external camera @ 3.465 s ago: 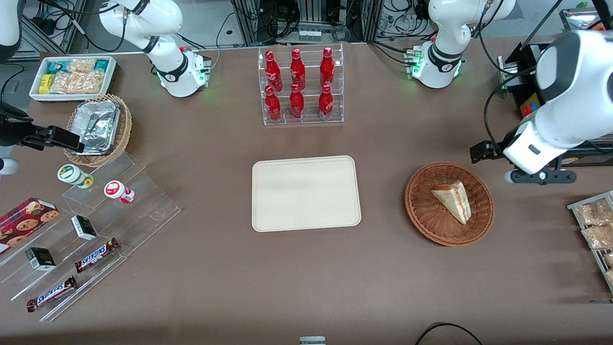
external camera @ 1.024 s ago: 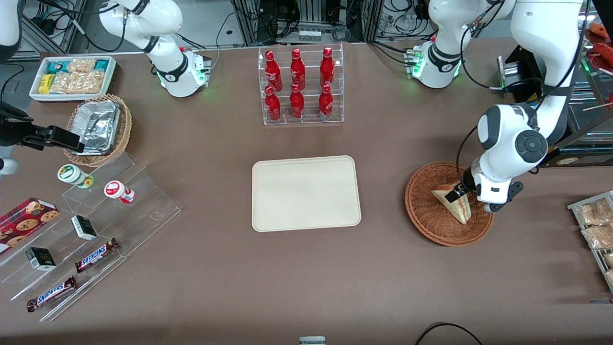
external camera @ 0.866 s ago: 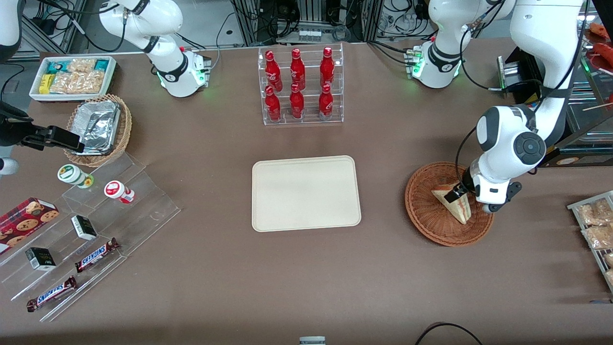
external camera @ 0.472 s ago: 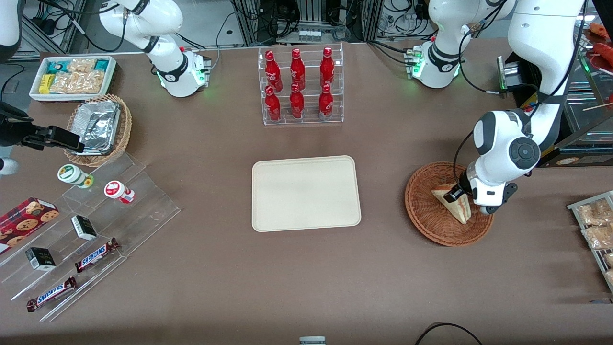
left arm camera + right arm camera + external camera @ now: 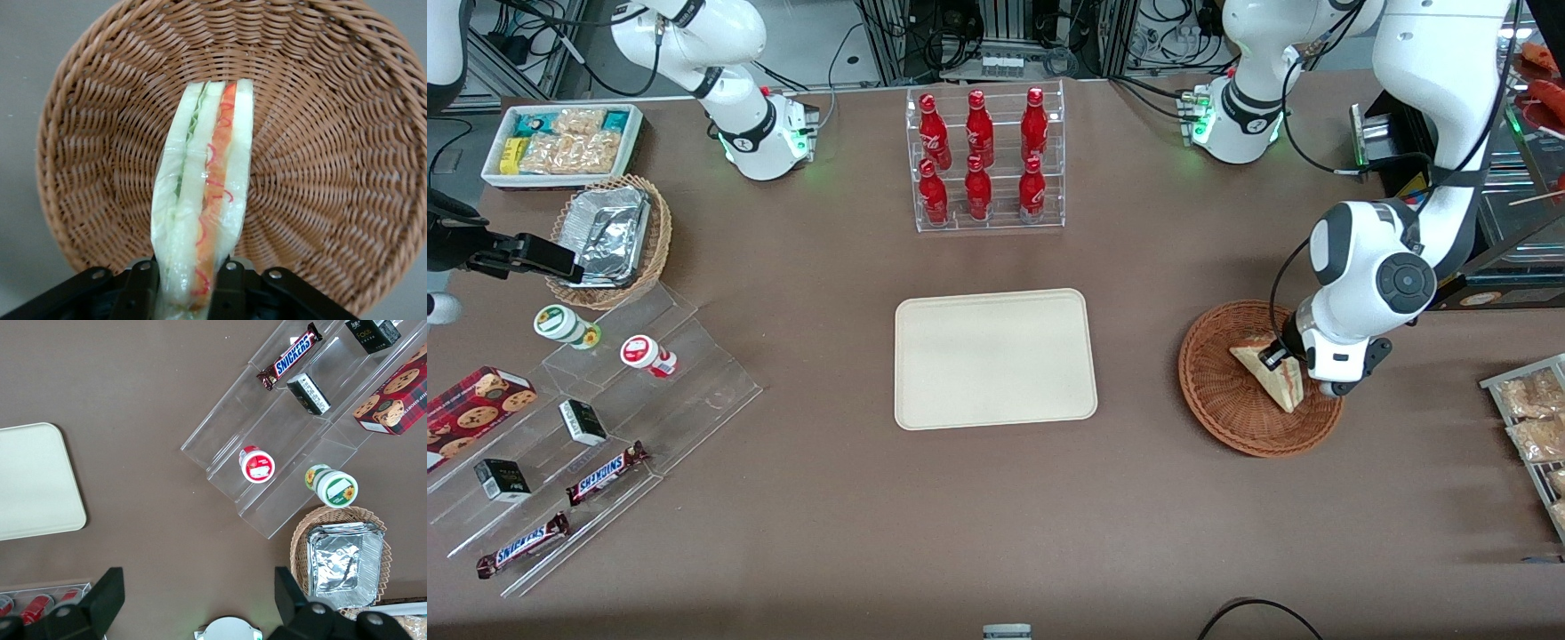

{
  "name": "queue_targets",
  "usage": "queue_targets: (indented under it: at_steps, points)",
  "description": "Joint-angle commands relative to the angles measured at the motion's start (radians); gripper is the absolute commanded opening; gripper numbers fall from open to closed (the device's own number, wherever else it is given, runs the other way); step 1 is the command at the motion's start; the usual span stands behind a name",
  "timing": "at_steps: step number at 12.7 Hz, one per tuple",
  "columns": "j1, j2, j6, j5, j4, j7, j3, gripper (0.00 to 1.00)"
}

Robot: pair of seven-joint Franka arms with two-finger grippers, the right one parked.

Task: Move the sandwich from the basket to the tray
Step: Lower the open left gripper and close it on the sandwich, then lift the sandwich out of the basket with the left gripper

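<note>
The sandwich (image 5: 1261, 371) is a clear-wrapped white wedge with red and pale filling (image 5: 208, 187), and it sits in the reddish-brown woven basket (image 5: 1223, 411) toward the working arm's end of the table. My left gripper (image 5: 1278, 359) reaches down into the basket (image 5: 333, 133) and is shut on the wedge's wide end. Its black fingers (image 5: 141, 288) press both bread faces, while the filling edge faces the wrist camera. The cream tray (image 5: 994, 358) lies flat mid-table with nothing on it, beside the basket toward the parked arm's end.
A clear rack of red bottles (image 5: 985, 160) stands farther from the front camera than the tray. Toward the parked arm's end are a tan wicker basket with foil containers (image 5: 609, 240), a white snack bin (image 5: 560, 142) and a clear stepped shelf (image 5: 605, 427). Snack packets (image 5: 1534, 427) lie near the working arm.
The left arm came down from beside the basket onto the sandwich and gripped it. In the last half second the wrist rose slightly and the sandwich's gripped end shifted with it.
</note>
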Motion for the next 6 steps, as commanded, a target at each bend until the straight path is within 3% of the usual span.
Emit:
queue_targets:
  at_steps: [1, 6]
  points:
    - [-0.038, -0.037, -0.119, 0.019, 0.062, 0.009, -0.026, 0.0]
    - [-0.228, -0.025, -0.302, 0.007, 0.208, 0.041, -0.038, 0.0]
